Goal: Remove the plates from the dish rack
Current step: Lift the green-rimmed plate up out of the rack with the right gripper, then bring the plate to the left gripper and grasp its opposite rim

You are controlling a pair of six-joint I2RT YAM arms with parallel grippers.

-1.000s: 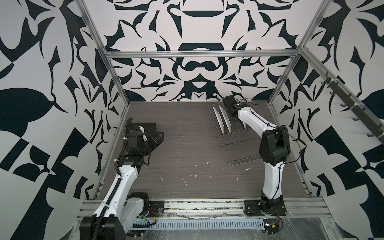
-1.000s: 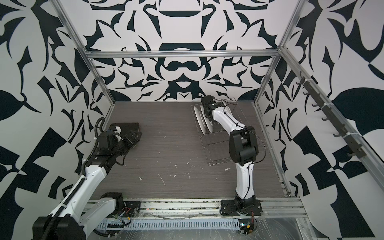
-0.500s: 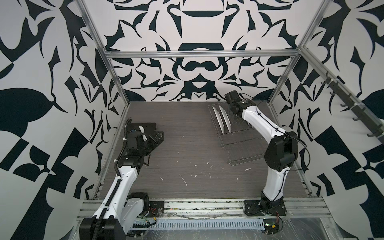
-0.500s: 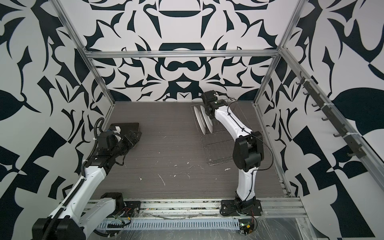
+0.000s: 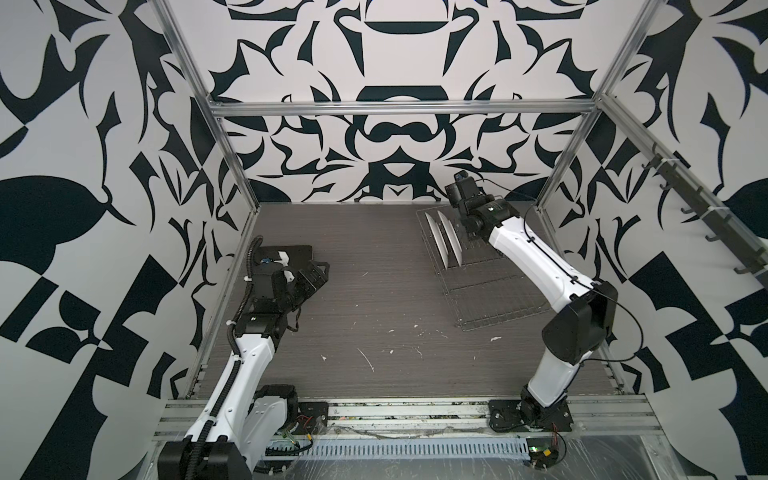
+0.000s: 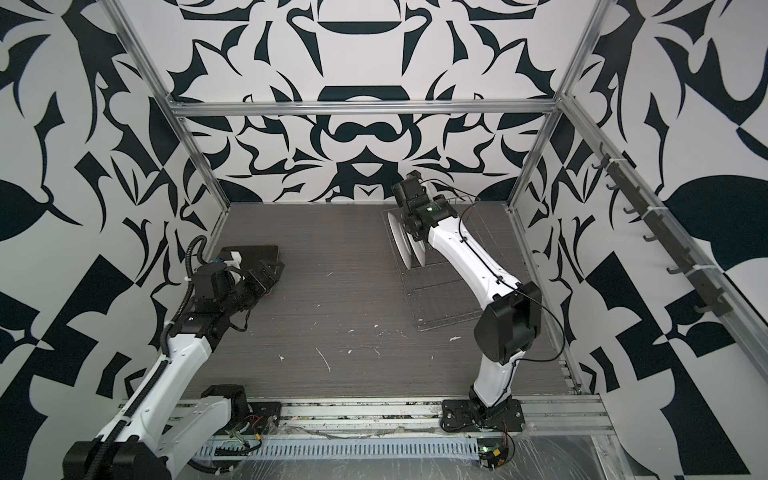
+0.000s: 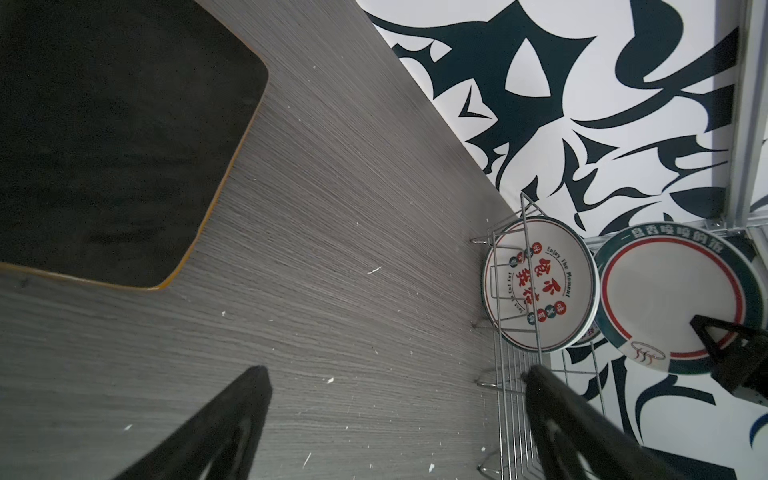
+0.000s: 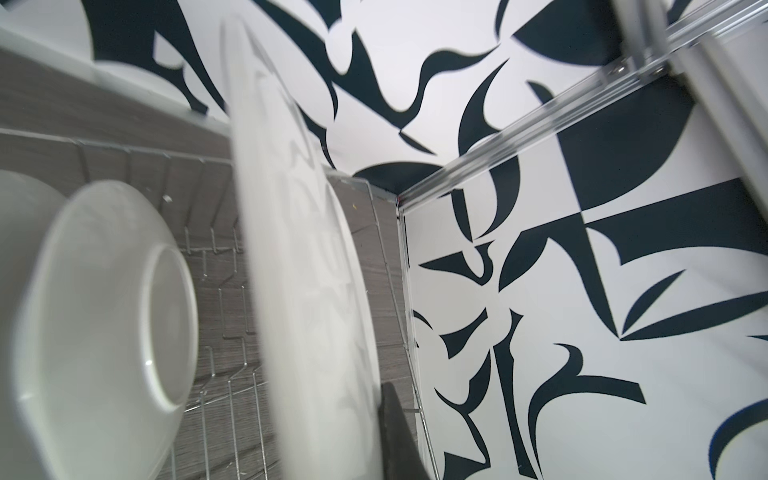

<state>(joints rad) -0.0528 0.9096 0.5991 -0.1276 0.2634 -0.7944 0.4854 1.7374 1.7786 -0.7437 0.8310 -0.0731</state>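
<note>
Our left arm (image 5: pixel 249 357) sits low at the left side, forearm angled up from the base, and our left gripper (image 7: pixel 397 374) hangs with jaws spread wide and nothing between them. Our right arm (image 5: pixel 536 257) stretches from a raised elbow to the far right corner, where our right gripper (image 7: pixel 715 340) pinches the rim of a plate (image 7: pixel 665 291), jaws closed

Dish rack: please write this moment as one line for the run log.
right pincer: shut on teal-rimmed plate | left pincer: open, empty | dish rack: two plates upright | dark board: flat on table
</note>
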